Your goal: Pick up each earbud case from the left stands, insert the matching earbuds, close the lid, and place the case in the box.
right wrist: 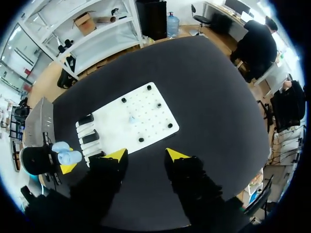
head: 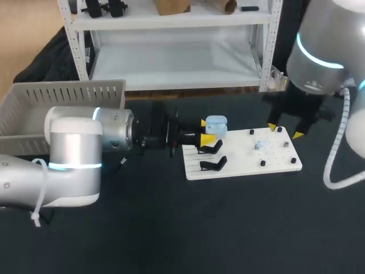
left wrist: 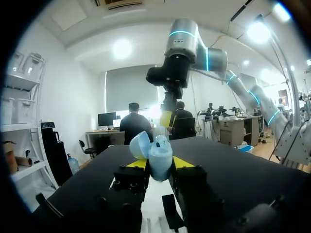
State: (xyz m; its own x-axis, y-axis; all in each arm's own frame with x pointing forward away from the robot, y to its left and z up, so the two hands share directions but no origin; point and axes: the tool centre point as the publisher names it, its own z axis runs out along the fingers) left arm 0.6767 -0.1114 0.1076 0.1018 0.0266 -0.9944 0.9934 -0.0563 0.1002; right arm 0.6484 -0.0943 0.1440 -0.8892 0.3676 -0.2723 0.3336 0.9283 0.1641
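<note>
Pale blue earbud case (head: 217, 124) sits clamped in the left claw (head: 206, 132), a yellow-tipped finger pressing on each side of it. It is held off the desk (head: 171, 228), at the far-left corner of the white board (head: 239, 162). In the left wrist view the case (left wrist: 160, 159) stands upright between the 2 fingertips (left wrist: 137, 163) with its lid (left wrist: 140, 144) swung open to one side. The left arm (head: 74, 145) comes in low and level from the left, with the grey slatted box (head: 57, 105) behind it on the desk.

On the board's left end are 2 black stands (head: 212, 157) in the head view, both without a case. Further along the board a small pale blue piece (head: 258, 145) lies among several black pegs (head: 263, 163). It is too small to tell more.

The right claw (head: 284, 131) hangs above the board's far right corner, its fingers spread wide with nothing between them. The right wrist view looks straight down past the open claw (right wrist: 146, 155) onto the board (right wrist: 146, 104). There the pale blue piece (right wrist: 132, 119) shows near the board's middle, and the stands (right wrist: 90, 137) at its far end. The left claw and the case (right wrist: 68, 156) show just past them, beside the box (right wrist: 36, 124).
</note>
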